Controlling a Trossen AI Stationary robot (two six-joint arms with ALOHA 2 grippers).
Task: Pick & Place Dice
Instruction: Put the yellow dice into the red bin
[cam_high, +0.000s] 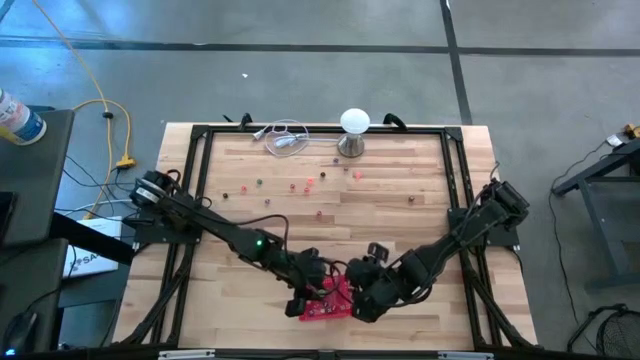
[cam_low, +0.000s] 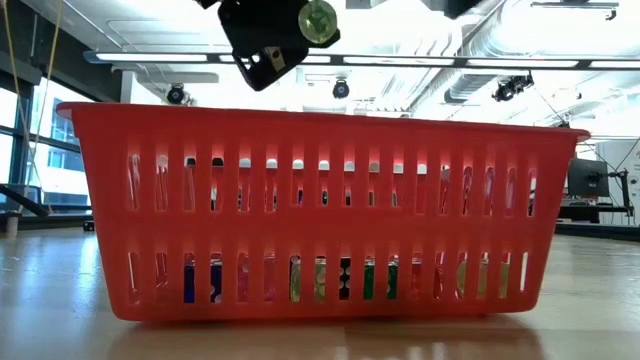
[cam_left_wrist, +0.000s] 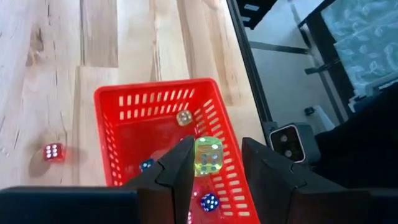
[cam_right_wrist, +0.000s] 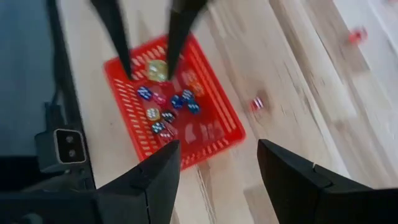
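My left gripper (cam_left_wrist: 214, 177) hangs over the red basket (cam_high: 327, 303) at the near edge of the table (cam_high: 400, 220), its fingers (cam_left_wrist: 177, 177) parted, and a yellow-green die (cam_left_wrist: 208, 154) sits in the gap between them, above the basket floor; I cannot tell whether it touches either finger. Below it in the basket lie more dice (cam_right_wrist: 168, 112): blue ones, a pale one near the far wall, and others in mixed colours, which also show through the slots in the low view. My right gripper (cam_right_wrist: 217, 168) is moving just beside the basket on its right, fingers spread and holding nothing. One red die (cam_left_wrist: 53, 152) rests on the bare wood just outside the basket's wall. Farther out, toward the middle and back of the table, loose dice (cam_high: 300, 186) are scattered well apart from one another, most of them red or pink with a dark or green one among them. At the far edge stands a white ball-topped stand (cam_high: 354, 130), and near it on the left a coil of pale cable (cam_high: 283, 138) lies on the wood.
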